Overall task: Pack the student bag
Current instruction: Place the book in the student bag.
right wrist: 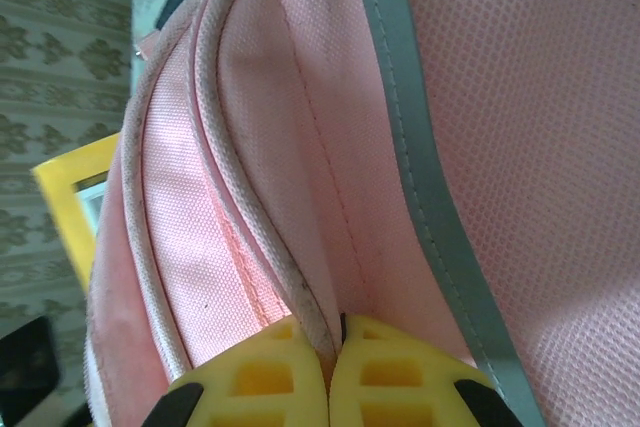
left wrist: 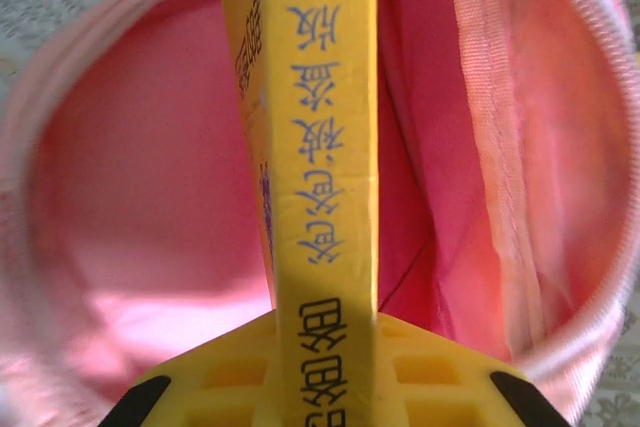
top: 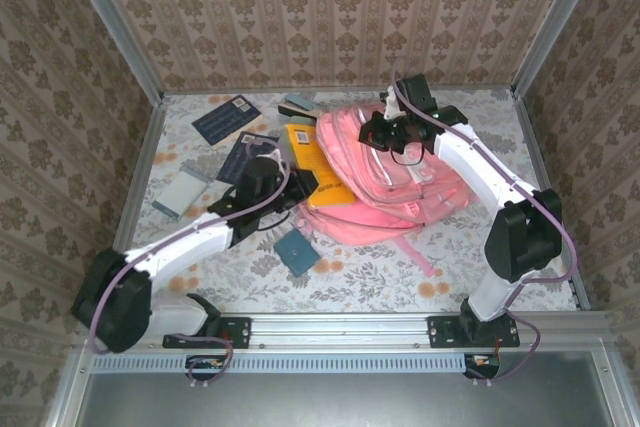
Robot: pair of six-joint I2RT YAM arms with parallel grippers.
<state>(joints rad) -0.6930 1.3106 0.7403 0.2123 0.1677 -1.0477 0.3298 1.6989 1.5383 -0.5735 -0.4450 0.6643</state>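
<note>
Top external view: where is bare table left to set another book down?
Bare cloth lies between the large pink fabric backpack and the aluminium front rail, and in the far right corner. The left half is crowded: dark blue book, teal booklet, flat yellow book.

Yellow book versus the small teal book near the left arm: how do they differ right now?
The yellow book is clamped in the left jaws, its far end inside the open mouth of the student bag; the teal book lies flat on the table, untouched. The yellow book looks larger than the teal book. The yellow book's spine carries blue characters; the teal book's markings are too small to read. Both are thin books.
</note>
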